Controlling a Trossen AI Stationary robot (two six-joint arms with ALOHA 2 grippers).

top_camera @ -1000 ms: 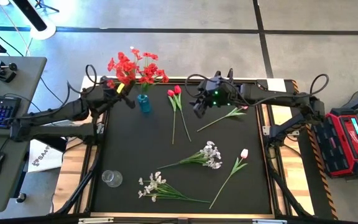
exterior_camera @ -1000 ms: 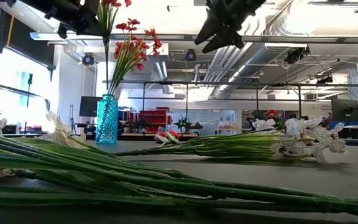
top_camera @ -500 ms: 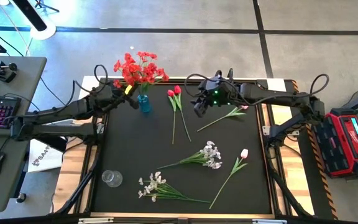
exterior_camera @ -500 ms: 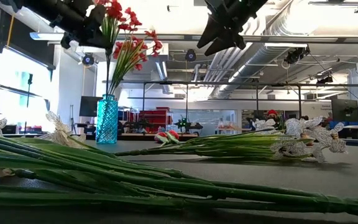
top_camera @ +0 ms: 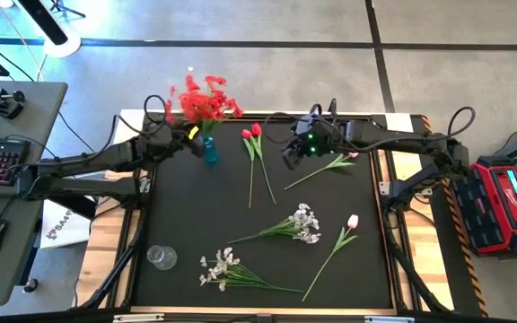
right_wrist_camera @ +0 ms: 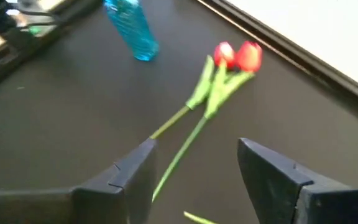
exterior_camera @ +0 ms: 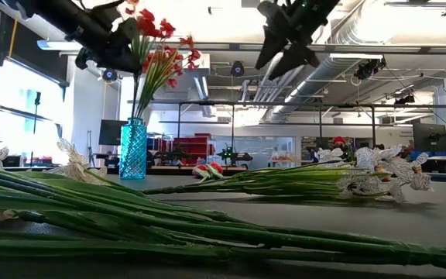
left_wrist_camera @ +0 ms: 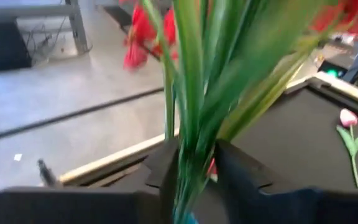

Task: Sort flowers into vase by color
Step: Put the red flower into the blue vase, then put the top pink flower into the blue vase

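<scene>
Revealing green stems between the left pincer's (left_wrist_camera: 191, 168) parted fingers, its wrist view beats overhead; right pincer (right_wrist_camera: 194, 165), spread, hovers above red tulips (right_wrist_camera: 238, 56).

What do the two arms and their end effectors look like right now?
Both arms are dark, slim and jointed, with black cables looping along them. The left arm carries a small yellow mark near its end effector. The right arm shows a green light by its end effector. Each end effector has two flat, dark, angular fingers.
</scene>
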